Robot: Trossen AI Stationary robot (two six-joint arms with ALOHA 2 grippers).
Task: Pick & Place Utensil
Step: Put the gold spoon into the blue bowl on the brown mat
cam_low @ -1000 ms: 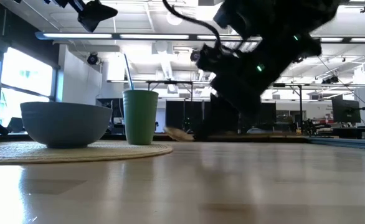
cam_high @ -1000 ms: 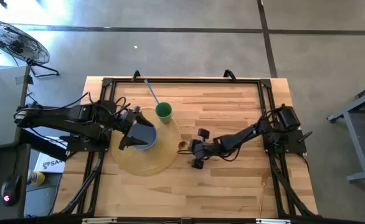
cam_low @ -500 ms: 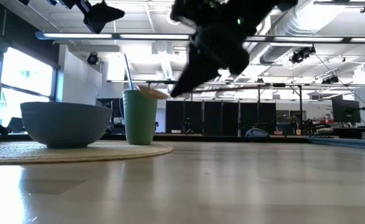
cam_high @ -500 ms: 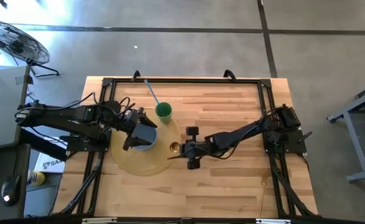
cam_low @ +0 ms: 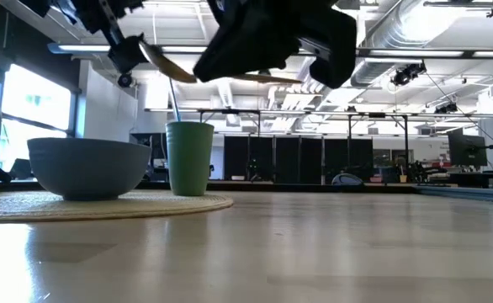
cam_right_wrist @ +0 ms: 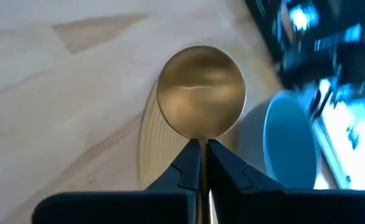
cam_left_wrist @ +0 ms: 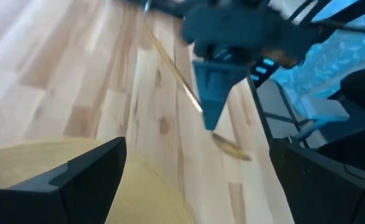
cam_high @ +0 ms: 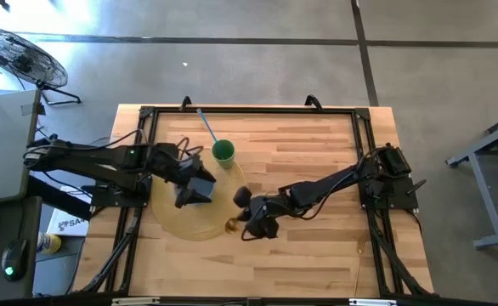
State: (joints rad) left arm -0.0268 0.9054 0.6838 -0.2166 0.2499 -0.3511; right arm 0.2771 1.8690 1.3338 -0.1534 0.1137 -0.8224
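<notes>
Carrying gold spoon [cam_right_wrist: 201, 99] clamped in right gripper [cam_right_wrist: 200, 163] over placemat [cam_high: 181, 223] edge; slip risked by thin grip. Left gripper [cam_high: 195, 189] held apart above bowl [cam_low: 88, 167]; collision possible.

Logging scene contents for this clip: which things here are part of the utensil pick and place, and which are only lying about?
In the job:
- gold spoon, pinched in the right tool, lifted off the table
- blue bowl on the round woven mat, the likely destination
- left tool, open above the bowl

Lying about:
- green cup with a blue straw
- floor fan beyond the table
</notes>
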